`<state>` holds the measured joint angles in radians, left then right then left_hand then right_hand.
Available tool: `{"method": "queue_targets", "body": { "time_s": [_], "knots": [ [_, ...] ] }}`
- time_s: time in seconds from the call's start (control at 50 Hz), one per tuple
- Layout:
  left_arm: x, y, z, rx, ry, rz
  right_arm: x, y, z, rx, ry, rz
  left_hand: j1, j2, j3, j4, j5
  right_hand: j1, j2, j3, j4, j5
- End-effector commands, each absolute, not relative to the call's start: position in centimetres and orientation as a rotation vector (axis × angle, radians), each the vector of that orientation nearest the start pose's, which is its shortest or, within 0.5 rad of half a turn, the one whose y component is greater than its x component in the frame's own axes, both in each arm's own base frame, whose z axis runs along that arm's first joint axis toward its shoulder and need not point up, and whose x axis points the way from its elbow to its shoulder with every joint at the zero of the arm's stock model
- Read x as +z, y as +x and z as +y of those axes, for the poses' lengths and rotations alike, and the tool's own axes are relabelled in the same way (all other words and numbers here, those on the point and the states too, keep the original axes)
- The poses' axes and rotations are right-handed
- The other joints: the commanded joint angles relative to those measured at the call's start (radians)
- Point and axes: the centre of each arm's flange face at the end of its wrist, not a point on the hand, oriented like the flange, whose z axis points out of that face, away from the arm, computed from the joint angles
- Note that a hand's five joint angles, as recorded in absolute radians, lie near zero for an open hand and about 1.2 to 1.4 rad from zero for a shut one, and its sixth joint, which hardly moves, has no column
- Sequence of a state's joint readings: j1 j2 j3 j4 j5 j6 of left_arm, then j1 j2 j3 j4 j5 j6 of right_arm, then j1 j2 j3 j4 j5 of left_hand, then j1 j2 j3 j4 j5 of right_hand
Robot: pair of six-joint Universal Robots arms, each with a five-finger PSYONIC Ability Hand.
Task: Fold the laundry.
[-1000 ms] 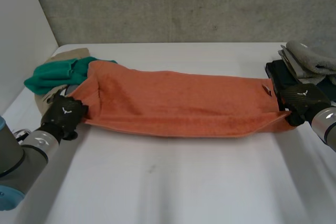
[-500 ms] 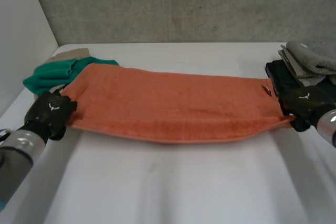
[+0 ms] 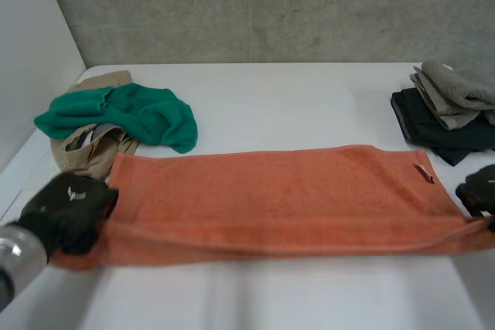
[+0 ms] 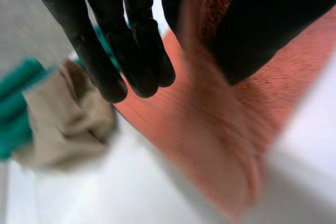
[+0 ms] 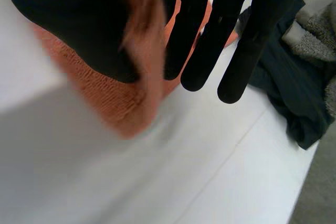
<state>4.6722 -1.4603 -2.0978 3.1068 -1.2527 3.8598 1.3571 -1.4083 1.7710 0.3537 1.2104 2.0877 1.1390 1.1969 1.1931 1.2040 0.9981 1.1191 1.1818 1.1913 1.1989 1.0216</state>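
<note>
Head view downward from behind, wrist views close-up, sharing orange towel [image 3: 286, 199]

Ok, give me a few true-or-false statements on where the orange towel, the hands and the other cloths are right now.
1. The left hand and the right hand each pinch one end of the orange towel. True.
2. The green cloth lies on the orange towel. False: it lies beyond the towel's far edge, partly over a beige cloth.
3. A stack of grey and dark cloths sits on the right side of the table. True.
4. The orange towel is bunched in a heap. False: it is stretched out long between the hands.
</note>
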Motion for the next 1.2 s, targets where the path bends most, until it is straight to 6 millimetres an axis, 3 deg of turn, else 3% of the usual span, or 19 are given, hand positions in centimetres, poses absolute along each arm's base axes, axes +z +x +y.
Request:
{"method": "queue_targets", "body": {
  "time_s": [0.02,0.14,0.24,0.34,0.36,0.38,0.42,0.46,0.56,0.64,0.76,0.82,0.94,0.96,0.98,1.08,1.2],
  "knots": [
    [18.8,-20.2,-26.1,-1.841,1.27,2.063,18.7,13.3,-32.0,-1.66,-1.336,2.554,0.257,0.199,0.203,0.192,0.224,0.277,0.215,0.205,0.197,0.2],
    [17.8,-21.7,-30.7,-1.877,1.224,1.989,17.6,13.5,-36.5,-1.838,-1.244,2.604,0.257,0.199,0.203,0.192,0.224,0.277,0.215,0.205,0.197,0.2],
    [16.7,-23.6,-34.5,-1.885,1.196,1.94,17.2,15.2,-38.6,-1.911,-1.274,2.588,0.257,0.199,0.203,0.192,0.224,0.277,0.215,0.205,0.197,0.2],
    [15.3,-24.6,-37.3,-1.873,1.15,1.932,16.1,15.4,-40.6,-1.942,-1.272,2.611,0.257,0.199,0.203,0.192,0.224,0.277,0.215,0.205,0.197,0.2],
    [15.1,-24.7,-37.6,-1.874,1.143,1.93,15.9,15.6,-41.0,-1.95,-1.276,2.611,0.257,0.199,0.203,0.192,0.224,0.147,0.085,0.075,0.068,0.07],
    [14.6,-25.1,-37.8,-1.864,1.15,1.934,15.8,15.8,-41.1,-1.952,-1.276,2.608,0.179,0.121,0.125,0.114,0.146,-0.194,-0.257,-0.266,-0.274,-0.271],
    [14.3,-25.9,-37.6,-1.869,1.172,1.929,15.7,16.3,-41.1,-1.956,-1.283,2.601,-0.417,-0.475,-0.471,-0.482,-0.451,-0.945,-1.007,-1.017,-1.024,-1.022],
    [14.4,-27.2,-36.9,-1.895,1.212,1.912,16.0,16.8,-41.1,-1.98,-1.279,2.595,-0.964,-1.022,-1.019,-1.029,-0.998,-0.945,-1.007,-1.017,-1.024,-1.022],
    [15.7,-28.1,-36.4,-1.944,1.213,1.885,17.5,18.0,-40.3,-2.041,-1.257,2.554,-0.964,-1.022,-1.019,-1.029,-0.998,-0.945,-1.007,-1.017,-1.024,-1.022],
    [18.4,-27.9,-35.9,-1.999,1.182,1.833,20.0,18.2,-39.6,-2.114,-1.181,2.5,-0.964,-1.022,-1.019,-1.029,-0.998,-0.945,-1.007,-1.017,-1.024,-1.022],
    [20.7,-27.3,-34.9,-2.03,1.162,1.8,23.5,18.2,-38.7,-2.213,-1.131,2.392,-0.964,-1.022,-1.019,-1.029,-0.998,-0.945,-1.007,-1.017,-1.024,-1.022],
    [21.0,-27.0,-34.5,-2.029,1.159,1.801,23.7,18.7,-38.3,-2.188,-1.166,2.328,-0.964,-1.022,-1.019,-1.029,-0.998,-0.945,-1.007,-1.017,-1.024,-1.022],
    [19.8,-26.8,-34.2,-1.994,1.19,1.836,22.2,19.2,-37.5,-2.028,-1.22,2.314,-0.964,-1.022,-1.019,-1.029,-0.998,-0.945,-1.007,-1.017,-1.024,-1.022],
    [19.6,-26.8,-34.2,-1.993,1.194,1.839,21.8,19.2,-37.6,-2.002,-1.217,2.322,-0.964,-1.022,-1.019,-1.029,-0.998,-0.945,-1.007,-1.017,-1.024,-1.022],
    [19.3,-26.8,-34.3,-1.99,1.203,1.844,20.0,19.3,-37.8,-1.93,-1.21,2.345,-0.964,-1.022,-1.019,-1.029,-0.998,-0.945,-1.007,-1.017,-1.024,-1.022],
    [15.3,-27.1,-36.2,-1.949,1.275,1.91,17.4,19.9,-38.9,-1.849,-1.15,2.371,-0.964,-1.022,-1.019,-1.029,-0.998,-0.945,-1.007,-1.017,-1.024,-1.022],
    [12.5,-27.6,-38.0,-1.931,1.293,1.942,14.4,20.2,-40.7,-1.819,-1.109,2.373,-0.952,-1.01,-1.006,-1.017,-0.986,-0.945,-1.007,-1.017,-1.024,-1.022]
  ]
}}
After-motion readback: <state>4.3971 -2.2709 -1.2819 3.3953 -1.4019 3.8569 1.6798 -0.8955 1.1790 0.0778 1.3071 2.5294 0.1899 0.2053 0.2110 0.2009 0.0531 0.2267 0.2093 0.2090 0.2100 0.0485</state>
